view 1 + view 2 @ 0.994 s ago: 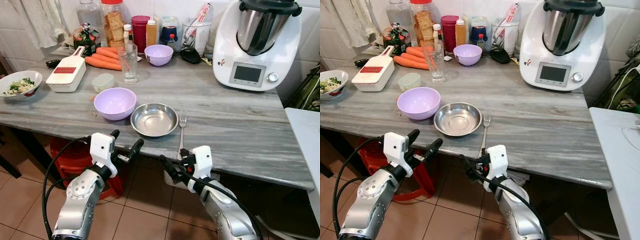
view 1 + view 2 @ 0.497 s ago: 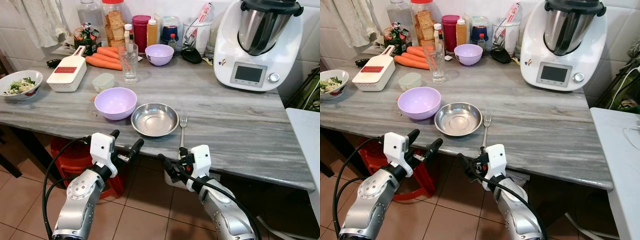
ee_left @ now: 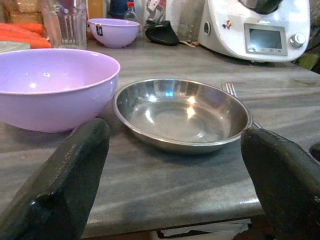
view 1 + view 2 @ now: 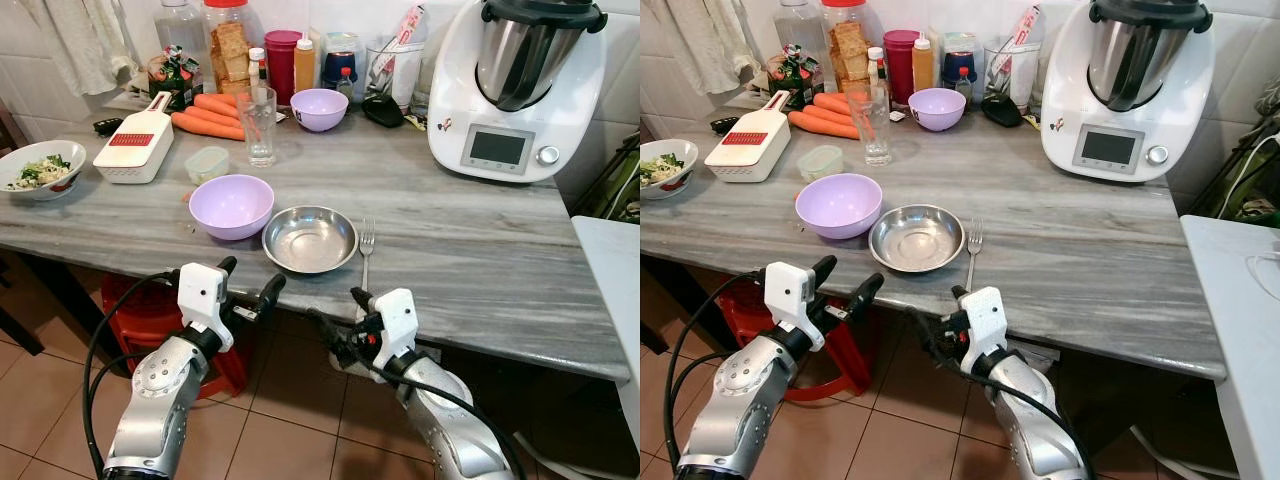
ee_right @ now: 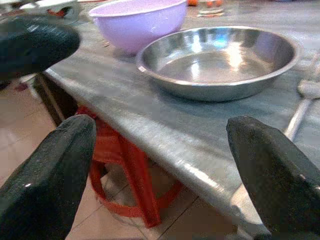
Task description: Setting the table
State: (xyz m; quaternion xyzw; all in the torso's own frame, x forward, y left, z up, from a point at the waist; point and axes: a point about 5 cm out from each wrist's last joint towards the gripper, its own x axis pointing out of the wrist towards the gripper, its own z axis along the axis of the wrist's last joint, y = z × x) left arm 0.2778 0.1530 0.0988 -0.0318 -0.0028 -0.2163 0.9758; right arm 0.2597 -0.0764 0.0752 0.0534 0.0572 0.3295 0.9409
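While both the left gripper (image 4: 250, 281) and right gripper (image 4: 338, 322) wait wide open, the steel plate (image 4: 309, 239), at 12 o'clock from them, looks light, stiff and slippery, best pinched at its near rim.

A steel dish (image 4: 916, 238) is set near the table's (image 4: 1090, 250) front edge, between a lilac bowl (image 4: 838, 205) and a fork (image 4: 972, 252). The left tool (image 4: 844, 284) and right tool (image 4: 937, 318) are held in front of that edge, fingers spread.

Bare table front (image 4: 470, 290) beside fork (image 4: 365, 250); purple bowl (image 4: 231, 206) flanks steel dish (image 4: 309, 239).
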